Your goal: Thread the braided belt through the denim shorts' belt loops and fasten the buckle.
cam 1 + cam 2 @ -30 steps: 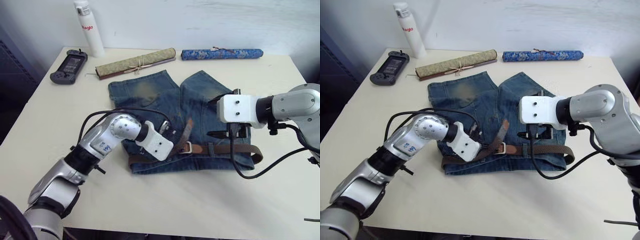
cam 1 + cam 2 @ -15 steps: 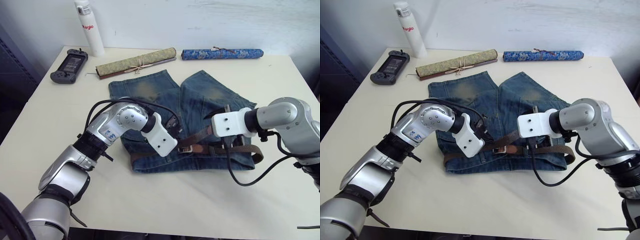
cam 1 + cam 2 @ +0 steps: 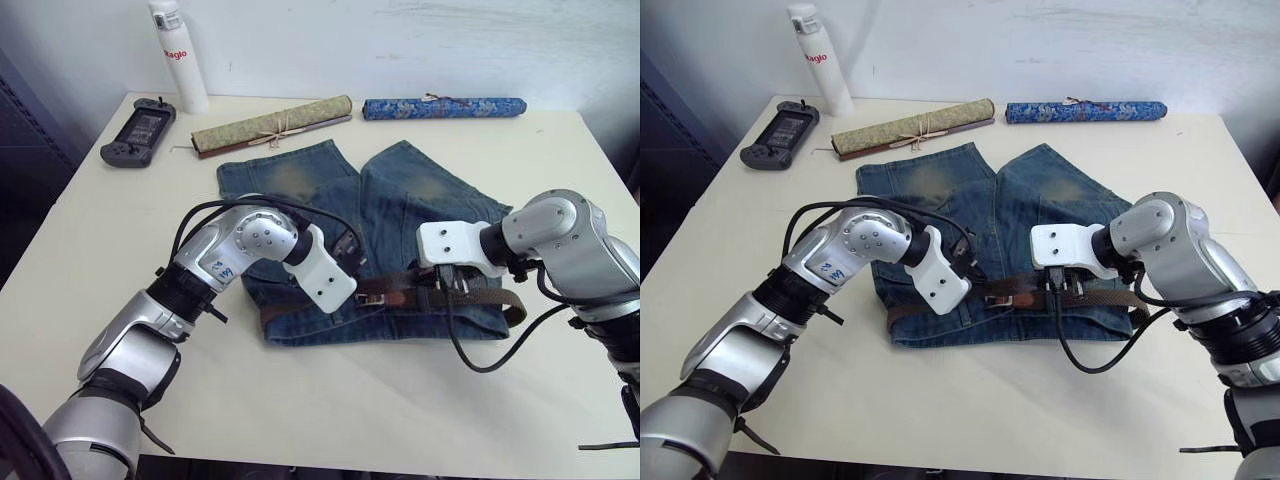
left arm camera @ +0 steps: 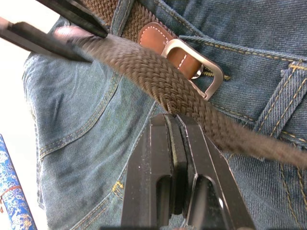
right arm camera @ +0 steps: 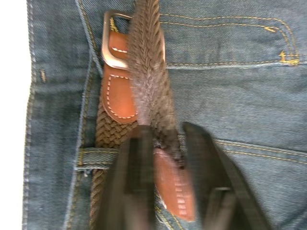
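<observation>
Belt (image 3: 470,296) lies along the waistband of the shorts (image 3: 300,185), which are spread in the middle of the table (image 3: 90,230) in the head views. The braided strap passes under at least one belt loop (image 5: 98,157), so threading looks largely done, and the work in hand is the fastening at the front.

In the left wrist view the free end of the strap runs over the silver buckle (image 4: 194,64) and stretches diagonally across the frame. The left gripper (image 4: 176,122) has its two black fingers pressed together beneath the strap, at the strap's lower edge; whether any braid is actually caught between them I cannot tell. At the upper left of that view the other gripper's fingers close around the strap's leather tip.

In the right wrist view the right gripper (image 5: 165,139) holds that tip between its fingers, just past the buckle and pointing away from it.

My judgement is that the strap is not yet seated in the frame and the prong is not yet visibly set in the weave. The next move calls for passing the free end through the frame, steadying the buckle, and working the prong into a gap in the braid, then laying the tail flat. The weave is loose, so the prong could slide off rather than catch.

Along the top of the head views sit a white bottle (image 3: 177,55), a game controller (image 3: 138,131), a tan roll (image 3: 270,124) and a blue roll (image 3: 444,107).
</observation>
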Action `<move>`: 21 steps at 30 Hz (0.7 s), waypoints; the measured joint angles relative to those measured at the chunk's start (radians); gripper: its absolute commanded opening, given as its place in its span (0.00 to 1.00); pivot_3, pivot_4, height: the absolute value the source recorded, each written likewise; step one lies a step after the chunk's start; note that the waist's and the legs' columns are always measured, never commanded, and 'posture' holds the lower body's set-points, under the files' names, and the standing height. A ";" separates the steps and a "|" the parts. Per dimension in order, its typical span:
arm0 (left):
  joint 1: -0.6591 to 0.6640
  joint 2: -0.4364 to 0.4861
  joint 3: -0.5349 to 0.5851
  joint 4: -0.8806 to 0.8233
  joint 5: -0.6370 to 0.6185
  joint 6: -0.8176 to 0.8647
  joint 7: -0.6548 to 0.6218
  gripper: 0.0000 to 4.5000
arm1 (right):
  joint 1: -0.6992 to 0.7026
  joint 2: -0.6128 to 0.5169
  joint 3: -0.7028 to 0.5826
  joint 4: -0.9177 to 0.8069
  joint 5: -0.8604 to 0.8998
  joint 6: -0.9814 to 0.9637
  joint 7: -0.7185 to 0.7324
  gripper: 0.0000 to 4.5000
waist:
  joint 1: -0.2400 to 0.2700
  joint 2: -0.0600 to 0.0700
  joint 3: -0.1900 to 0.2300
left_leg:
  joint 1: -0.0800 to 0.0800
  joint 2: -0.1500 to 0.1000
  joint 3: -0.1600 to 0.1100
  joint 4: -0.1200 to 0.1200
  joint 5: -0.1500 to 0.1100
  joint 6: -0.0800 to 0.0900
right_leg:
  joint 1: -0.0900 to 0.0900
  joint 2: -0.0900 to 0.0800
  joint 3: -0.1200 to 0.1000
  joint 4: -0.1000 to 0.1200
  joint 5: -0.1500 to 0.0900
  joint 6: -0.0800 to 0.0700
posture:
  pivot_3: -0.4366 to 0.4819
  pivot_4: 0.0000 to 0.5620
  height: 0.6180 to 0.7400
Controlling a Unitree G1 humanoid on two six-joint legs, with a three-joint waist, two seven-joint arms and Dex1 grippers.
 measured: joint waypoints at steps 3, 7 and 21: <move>0.000 -0.004 0.015 0.000 -0.007 0.037 -0.002 0.00 | 0.000 0.000 0.000 -0.005 0.012 0.021 0.013 0.01 | 0.000 0.000 0.000 | 0.000 0.000 0.000 0.000 0.000 0.000 | 0.000 0.000 0.000 0.000 0.000 0.000 | 0.48 0.27 0.56; 0.005 -0.025 0.052 -0.004 -0.057 0.141 -0.028 0.08 | -0.002 -0.001 -0.001 -0.009 0.020 0.034 0.019 0.00 | 0.000 0.000 0.000 | 0.000 0.000 0.000 0.000 0.000 0.000 | 0.000 0.000 0.000 0.002 0.000 0.000 | 0.48 0.27 0.56; 0.087 0.042 0.340 -0.311 -0.532 1.137 -0.126 0.99 | 0.037 -0.004 -0.087 -0.038 0.020 0.051 -0.112 0.00 | 0.002 0.000 0.000 | -0.001 0.000 -0.002 0.001 0.000 0.000 | 0.001 0.000 0.000 0.002 0.000 0.000 | 0.48 0.27 0.56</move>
